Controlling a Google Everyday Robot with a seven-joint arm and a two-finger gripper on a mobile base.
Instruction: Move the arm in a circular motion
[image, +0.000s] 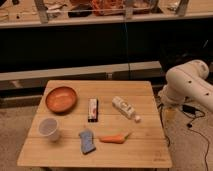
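Observation:
The arm (187, 81) is a glossy cream-white tube with a bulbous joint. It stands at the right of the camera view, just beyond the right edge of the wooden table (145, 147), and runs out of the picture at the right. My gripper is in view and open, but its fingers are blurred. The arm touches none of the things on the table.
On the table lie a wooden bowl (61, 99), a clear plastic cup (49, 128), a blue sponge (87, 141), a carrot (114, 139), a dark snack bar (93, 109) and a small white bottle (125, 108) on its side. A black cable (196, 122) lies on the floor at right. A long dark counter (100, 45) runs behind.

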